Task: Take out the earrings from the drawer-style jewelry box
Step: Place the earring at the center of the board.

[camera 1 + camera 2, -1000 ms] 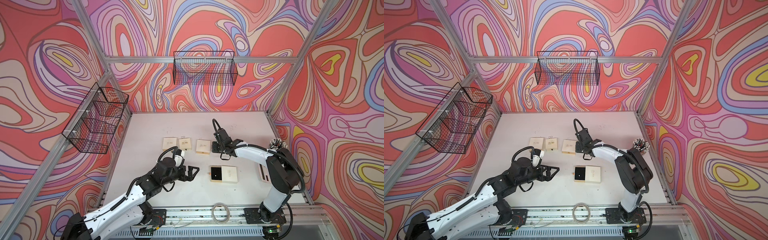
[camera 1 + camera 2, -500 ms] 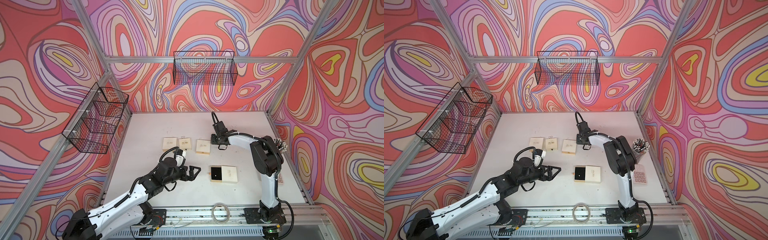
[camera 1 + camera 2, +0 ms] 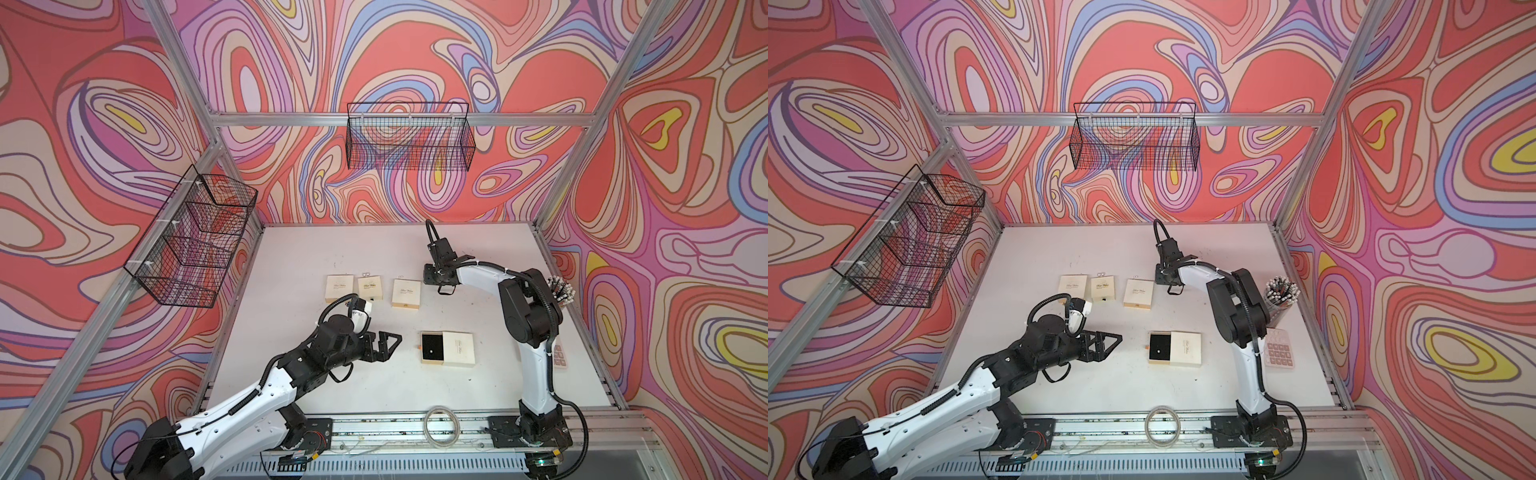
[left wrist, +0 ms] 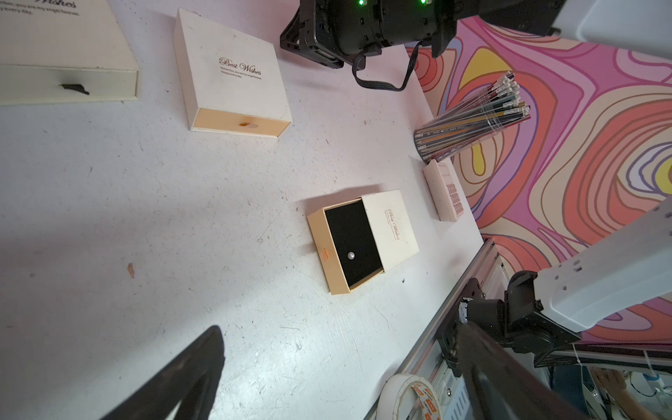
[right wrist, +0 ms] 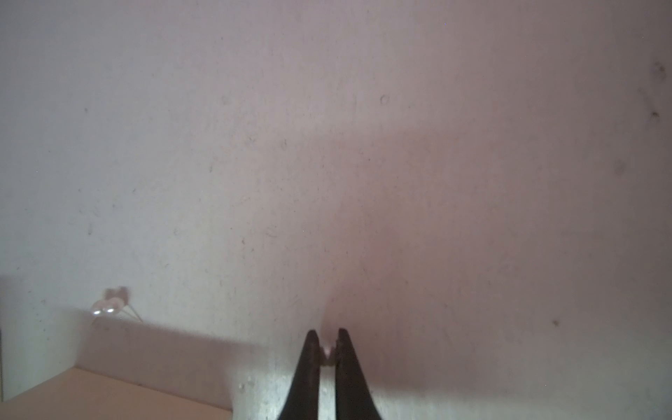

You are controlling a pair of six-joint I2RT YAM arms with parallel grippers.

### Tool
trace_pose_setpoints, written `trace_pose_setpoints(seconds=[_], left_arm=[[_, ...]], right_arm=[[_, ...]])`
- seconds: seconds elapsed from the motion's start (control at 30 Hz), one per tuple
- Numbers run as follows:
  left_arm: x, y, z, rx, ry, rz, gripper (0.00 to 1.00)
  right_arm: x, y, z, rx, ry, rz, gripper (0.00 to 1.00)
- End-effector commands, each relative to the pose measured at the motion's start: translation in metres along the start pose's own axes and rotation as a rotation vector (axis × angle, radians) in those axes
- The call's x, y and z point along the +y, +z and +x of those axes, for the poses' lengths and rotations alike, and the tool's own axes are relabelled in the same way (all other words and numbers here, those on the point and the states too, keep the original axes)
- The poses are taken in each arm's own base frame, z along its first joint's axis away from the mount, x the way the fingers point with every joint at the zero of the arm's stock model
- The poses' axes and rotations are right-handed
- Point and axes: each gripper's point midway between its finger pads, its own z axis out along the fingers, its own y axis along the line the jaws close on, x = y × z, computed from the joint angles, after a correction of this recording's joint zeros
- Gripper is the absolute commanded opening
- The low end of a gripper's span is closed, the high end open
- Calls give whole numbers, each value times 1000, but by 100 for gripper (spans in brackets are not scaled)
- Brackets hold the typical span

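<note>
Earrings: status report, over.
Left gripper open, beside the open drawer box. Right gripper shut on a pale piece, low over the table. One earring in that box; nothing between it and left gripper.

White table [image 3: 332,249], three cream boxes [image 3: 406,293] in a row, earrings [image 3: 366,274] beside them — fourth box [image 3: 457,349] drawer-out, pencil cup [image 3: 1282,293], keypad [image 3: 1280,353].

I stood in a robot lab cell, swirl-printed walls [image 3: 104,208] on aluminium framing [image 3: 399,119], my arms [image 3: 249,399] bolted to a slotted rail [image 3: 374,427].
</note>
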Motion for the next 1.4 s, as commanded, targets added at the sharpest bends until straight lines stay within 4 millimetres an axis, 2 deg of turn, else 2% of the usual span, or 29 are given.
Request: trace_pose_setpoints(seconds=[0.0, 0.23, 0.77, 1.07, 1.23, 1.37], left_arm=[[3, 2, 0, -12, -10, 0, 100], [4, 1, 0, -14, -13, -3, 100], [6, 1, -1, -16, -12, -13, 100], [5, 0, -2, -19, -6, -12, 100], [5, 0, -2, -19, -7, -16, 100], [5, -1, -2, -21, -6, -15, 100]], right_arm=[[-11, 14, 9, 38, -4, 32, 1], [-14, 20, 11, 56, -1, 33, 3], [-15, 22, 10, 68, 5, 17, 19], [-11, 19, 7, 68, 7, -6, 23], [-4, 16, 2, 70, 5, -39, 34], [-2, 12, -4, 61, 4, -51, 51]])
